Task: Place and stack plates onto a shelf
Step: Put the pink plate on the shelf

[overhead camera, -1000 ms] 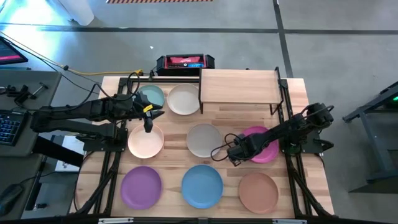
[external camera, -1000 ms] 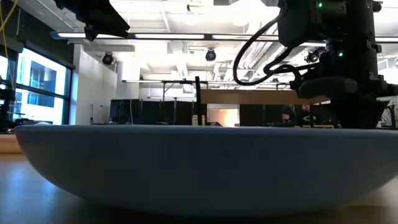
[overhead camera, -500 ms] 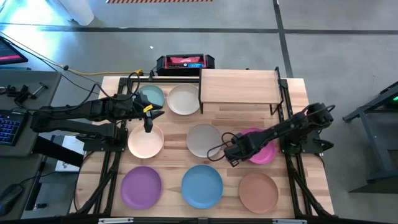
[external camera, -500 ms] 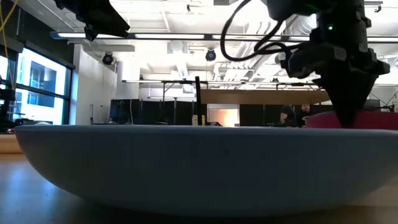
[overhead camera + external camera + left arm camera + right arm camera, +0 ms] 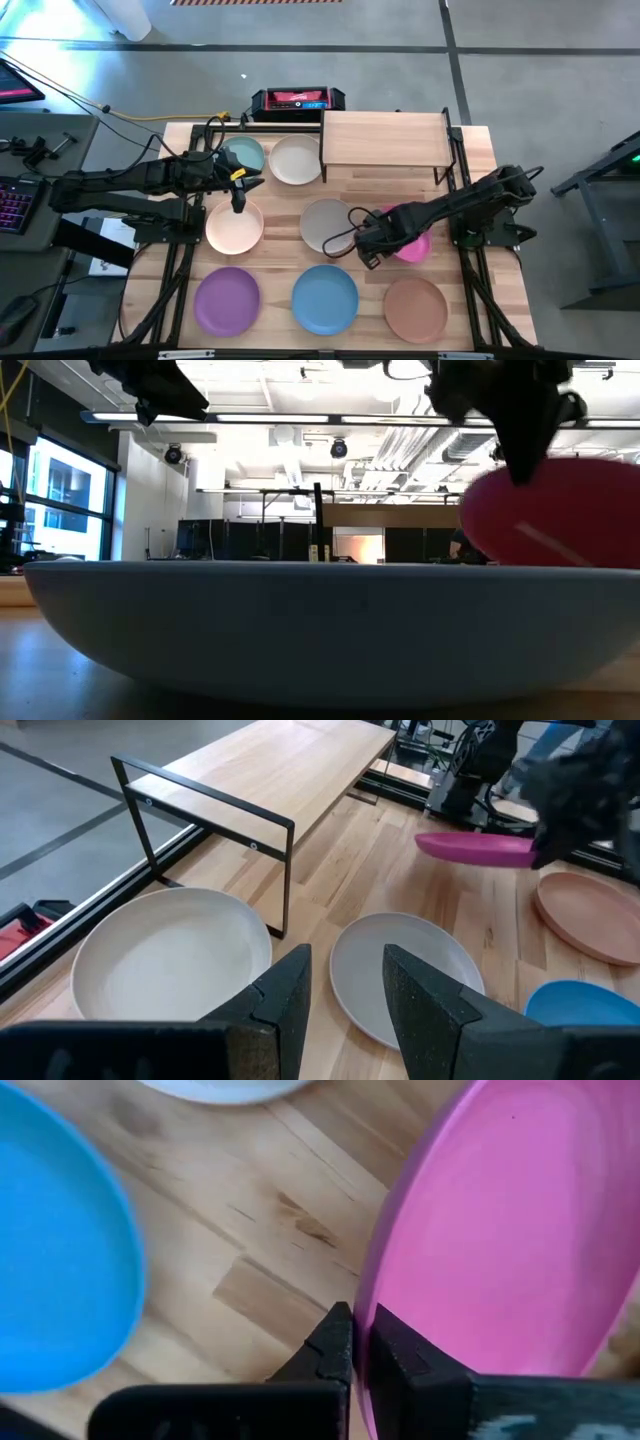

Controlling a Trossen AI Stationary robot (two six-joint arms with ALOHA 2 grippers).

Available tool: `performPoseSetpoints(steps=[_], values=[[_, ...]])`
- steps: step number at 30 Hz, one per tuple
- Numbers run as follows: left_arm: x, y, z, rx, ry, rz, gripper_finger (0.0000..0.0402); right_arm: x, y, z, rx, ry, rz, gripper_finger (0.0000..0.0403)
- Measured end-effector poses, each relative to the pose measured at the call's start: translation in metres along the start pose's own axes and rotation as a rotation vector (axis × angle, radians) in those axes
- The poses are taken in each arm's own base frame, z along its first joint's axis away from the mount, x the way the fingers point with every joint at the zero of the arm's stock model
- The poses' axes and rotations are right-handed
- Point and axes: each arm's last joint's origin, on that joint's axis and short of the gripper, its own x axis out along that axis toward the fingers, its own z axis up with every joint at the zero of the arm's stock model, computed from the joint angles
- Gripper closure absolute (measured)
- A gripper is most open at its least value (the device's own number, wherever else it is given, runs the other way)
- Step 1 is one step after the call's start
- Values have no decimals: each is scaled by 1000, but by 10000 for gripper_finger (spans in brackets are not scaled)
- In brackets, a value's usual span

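We find the right gripper point(image 5: 366, 247) right of centre in the high view, its two dark fingers point(image 5: 335, 1342) clenched on the rim of the round shallow magenta plate point(image 5: 410, 240). In the left wrist view that plate point(image 5: 475, 848) hangs clear of the butcher-block tabletop point(image 5: 372, 200), clearly tilted; in the low view it point(image 5: 555, 512) sits in the upper right of the frame, above the rim of the near plate that fills the foreground.

We note the left gripper point(image 5: 238, 196) in the left-centre of the high view, above the far edge of the round peach-pink plate point(image 5: 234, 227). Its fingers point(image 5: 288, 1002) stand apart and grasp nothing.

The small raised light-wood shelf on black metal legs point(image 5: 384, 138) stands at the upper centre-right of the high view and carries no plates.

The other plates rest flat on the tabletop. In the high view:
- the teal plate point(image 5: 246, 153) and the cream-white plate point(image 5: 295, 159) lie just left of the shelf;
- the grey plate point(image 5: 325, 224) lies in the centre, just beside the right gripper;
- the purple plate point(image 5: 227, 300), the blue plate point(image 5: 325, 298) and the terracotta brown plate point(image 5: 415, 309) form the bottom row.
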Motion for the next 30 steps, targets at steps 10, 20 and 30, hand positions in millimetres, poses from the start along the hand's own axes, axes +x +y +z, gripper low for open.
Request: performPoseSetpoints(steps=[10, 20, 30], values=[[0, 0, 0, 1, 0, 0, 284, -57, 3, 5, -35, -91, 16, 403], [0, 0, 0, 0, 0, 0, 284, -104, -7, 4, -70, -149, 6, 403], [0, 0, 0, 0, 0, 0, 284, -126, -16, 26, -161, -292, 6, 403]])
